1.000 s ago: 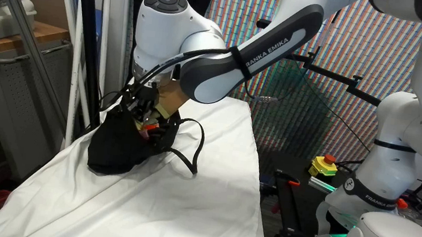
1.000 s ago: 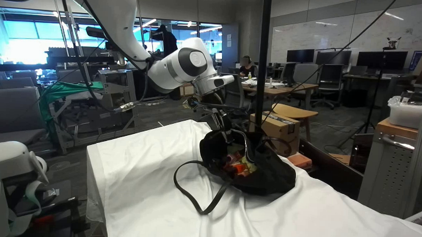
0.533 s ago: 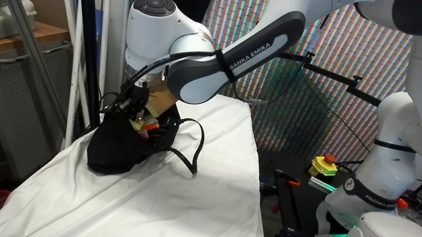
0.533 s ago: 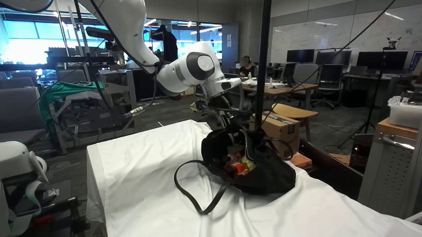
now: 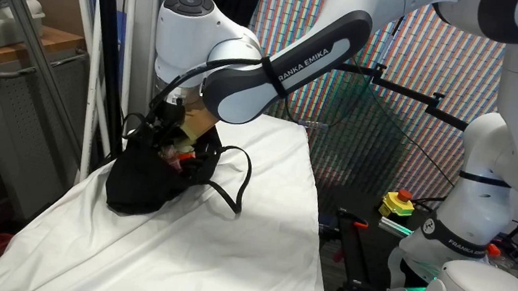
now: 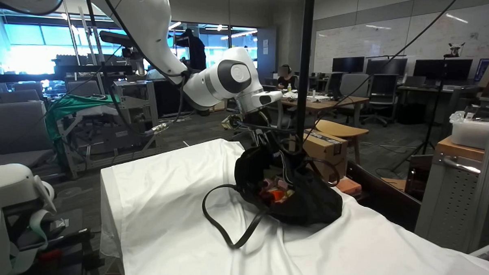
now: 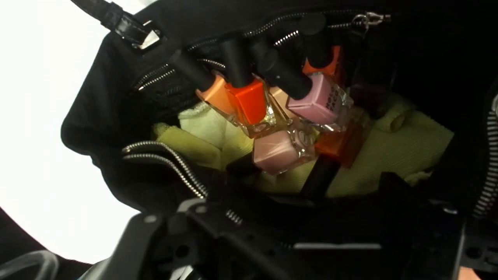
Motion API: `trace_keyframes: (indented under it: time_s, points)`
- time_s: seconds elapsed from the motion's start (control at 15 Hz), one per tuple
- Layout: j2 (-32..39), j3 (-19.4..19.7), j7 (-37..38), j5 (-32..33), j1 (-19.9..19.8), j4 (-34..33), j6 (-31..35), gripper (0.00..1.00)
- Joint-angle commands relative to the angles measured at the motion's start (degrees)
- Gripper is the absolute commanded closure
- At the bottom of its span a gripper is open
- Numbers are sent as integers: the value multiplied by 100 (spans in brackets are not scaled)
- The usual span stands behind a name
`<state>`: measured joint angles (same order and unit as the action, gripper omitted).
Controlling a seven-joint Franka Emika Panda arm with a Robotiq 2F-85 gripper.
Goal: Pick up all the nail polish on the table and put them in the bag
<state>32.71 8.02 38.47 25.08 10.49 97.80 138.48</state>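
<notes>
The bag (image 5: 141,180) slumps on the white-clothed table (image 5: 235,261), its mouth gaping. Inside it, on the yellowish-green lining (image 7: 404,144), several bottles of nail polish lie in a heap: an orange one (image 7: 218,96), a red-orange one (image 7: 248,103), a pink one (image 7: 317,101), a pale pink one (image 7: 274,151) and a dark orange one (image 7: 338,144). Over the far side of the bag's mouth hangs my gripper (image 7: 305,188), its dark fingers spread wide with nothing held between them. In an exterior view the pink and orange bottles (image 6: 278,194) show through the bag's mouth.
A black strap handle (image 5: 237,185) loops out over the cloth. Metal zip edges (image 7: 167,155) line the bag's opening close to the gripper. Behind the table stand a cardboard box (image 6: 327,154) and a black pole (image 6: 305,74).
The hand has moved a little over the bag, leftward in an exterior view, then nearly stopped. The gripper has opened, and a pink bottle now shows on top of the heap.
</notes>
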Motion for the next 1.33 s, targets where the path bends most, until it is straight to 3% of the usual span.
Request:
trace_keyframes:
  time_s: [0.0,0.4,0.87,1.07,1.27]
  points:
    - [-426,-121,-588,-287,-16,349,-190,0]
    - [-1740,-587,-2042,-817,-57,1293,-1352,0]
    - [-3567,-1060,-2686,-1258,-148,2062,-3264,0]
    - [-4401,-1148,-2765,-1406,-180,2570,-3568,0]
    - [-5262,-1148,-2899,-1566,-222,3210,-3422,0]
